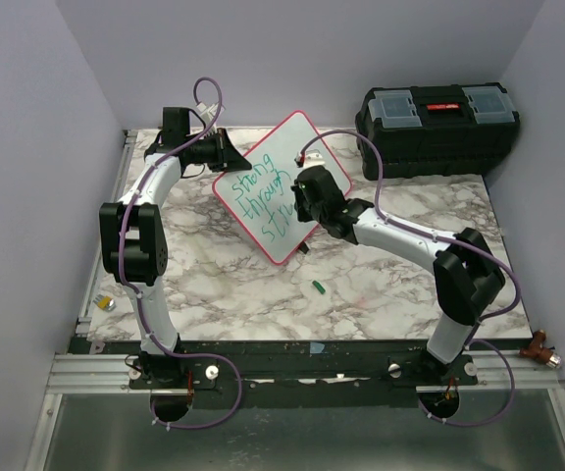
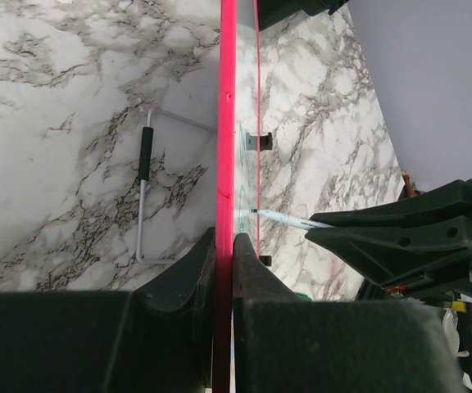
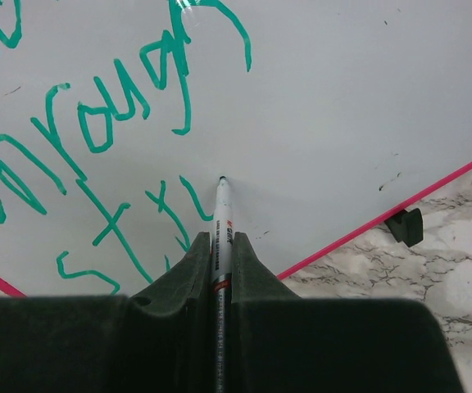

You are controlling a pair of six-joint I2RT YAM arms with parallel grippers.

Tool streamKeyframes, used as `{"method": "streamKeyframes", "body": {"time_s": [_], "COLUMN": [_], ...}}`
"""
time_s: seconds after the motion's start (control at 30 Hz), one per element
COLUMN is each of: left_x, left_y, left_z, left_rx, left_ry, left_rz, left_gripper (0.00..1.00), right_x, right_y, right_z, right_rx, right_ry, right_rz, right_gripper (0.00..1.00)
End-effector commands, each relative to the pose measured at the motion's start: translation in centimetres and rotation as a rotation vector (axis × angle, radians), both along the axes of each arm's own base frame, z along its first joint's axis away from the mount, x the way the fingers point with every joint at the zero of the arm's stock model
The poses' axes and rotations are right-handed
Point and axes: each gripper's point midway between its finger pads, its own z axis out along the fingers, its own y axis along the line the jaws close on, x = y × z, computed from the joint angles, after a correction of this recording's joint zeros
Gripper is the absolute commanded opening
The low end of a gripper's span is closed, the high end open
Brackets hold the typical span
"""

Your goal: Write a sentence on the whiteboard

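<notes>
Clamps the left claw [image 2: 224, 246] on the whiteboard [image 1: 297, 147] by its pink frame, propping it tilted over the tabletop [image 1: 381, 285] as a steady writing face. Pinches a marker [image 3: 221, 221] in the right claw [image 3: 221, 250], tip on the board, midway through the third line of the green sentence [image 1: 263, 201].

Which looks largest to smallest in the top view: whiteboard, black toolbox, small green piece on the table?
1-2. whiteboard and black toolbox: about alike; the board is held off the table, nearer the camera, so unranked.
3. small green piece: clearly smallest.

Green sentence [image 1: 263, 201] "strong through stru" on the whiteboard [image 1: 300, 145]
</notes>
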Motion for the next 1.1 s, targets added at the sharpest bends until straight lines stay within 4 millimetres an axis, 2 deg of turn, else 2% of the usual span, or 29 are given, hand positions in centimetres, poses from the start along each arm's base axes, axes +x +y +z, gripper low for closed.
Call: {"method": "streamKeyframes", "body": {"time_s": [0.0,0.57,1.07], "left_x": [0.5,0.5,0.4], "left_y": [-0.1,-0.1,-0.2], "left_z": [0.4,0.4,0.5], "left_rx": [0.048,0.048,0.046], "left_ry": [-0.116,-0.116,-0.116], "left_rz": [-0.019,-0.018,-0.021], "left_gripper": [0.0,0.0,0.0], "right_x": [-0.9,-1.3,-1.8], "right_y": [2.1,4.0,2.0], "right_z": [-0.7,0.0,-1.3], "right_rx": [0.043,0.109,0.062], "right_ry": [0.04,0.057,0.067], "right_rz": [0.1,0.167,0.108], "right_gripper": [0.01,0.0,0.01]}}
